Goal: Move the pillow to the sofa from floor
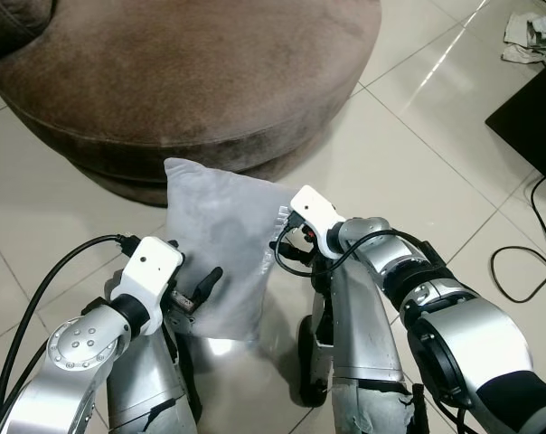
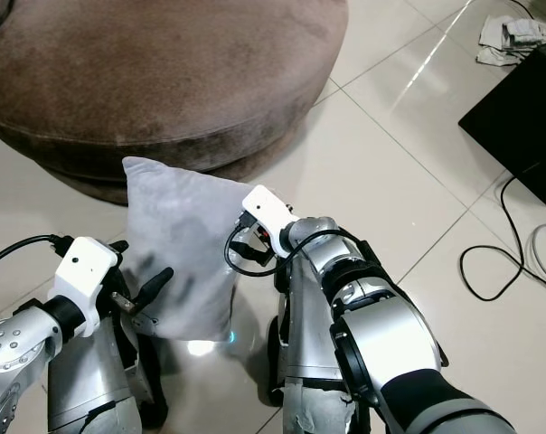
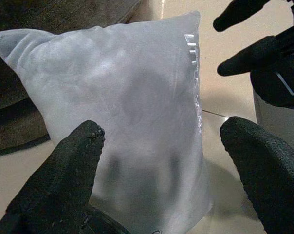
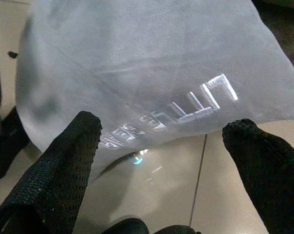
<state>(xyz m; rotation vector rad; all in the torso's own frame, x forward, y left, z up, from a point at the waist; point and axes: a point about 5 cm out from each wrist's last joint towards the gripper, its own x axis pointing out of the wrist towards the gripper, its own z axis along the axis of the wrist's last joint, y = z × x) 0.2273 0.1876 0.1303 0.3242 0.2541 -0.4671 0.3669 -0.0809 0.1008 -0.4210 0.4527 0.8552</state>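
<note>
**Pillow upright between my grippers**

My left gripper (image 1: 193, 294) covers the lower corner of the pale grey suede pillow (image 1: 221, 249) (silver lettering down one edge). It stands upright on the glossy beige tiled floor (image 1: 418, 145), just before the round brown suede sofa (image 1: 210, 81). Both arms reach inward; my right gripper (image 1: 287, 246) sits beside the lettered edge. Each gripper's fingers are spread, clasping nothing.
</note>
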